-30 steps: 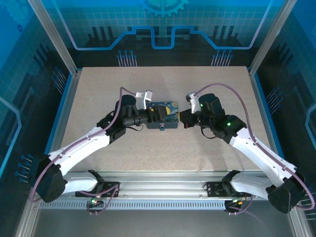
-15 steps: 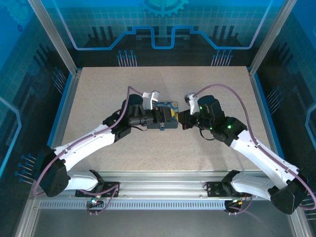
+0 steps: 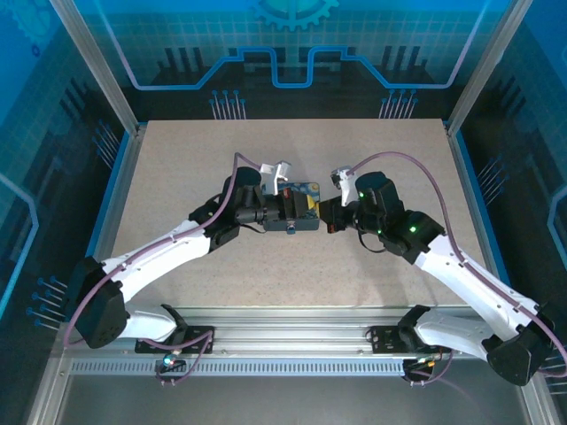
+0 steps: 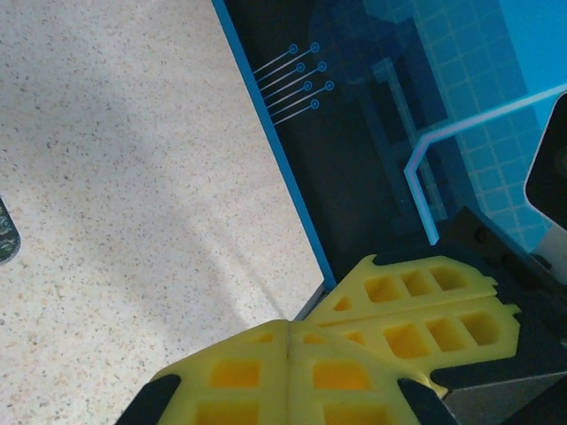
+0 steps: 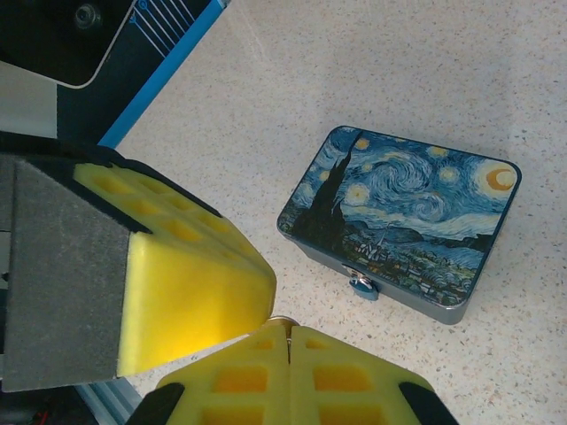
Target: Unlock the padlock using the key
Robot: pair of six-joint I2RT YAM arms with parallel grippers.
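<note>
The padlock (image 5: pixel 363 285) sits on the tin's (image 5: pixel 407 204) front wall, in the right wrist view just upper right of the right gripper (image 5: pixel 285 324), whose pads press together. It is tiny and bluish-silver. The left gripper (image 4: pixel 288 326) is likewise closed.

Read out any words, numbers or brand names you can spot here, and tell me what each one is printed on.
None can be read anywhere.
Painted tin: a swirly night-sky picture, no lettering.
Padlock: too small to make out any marking.
Back wall: blue line and gear patterns, no words.
</note>
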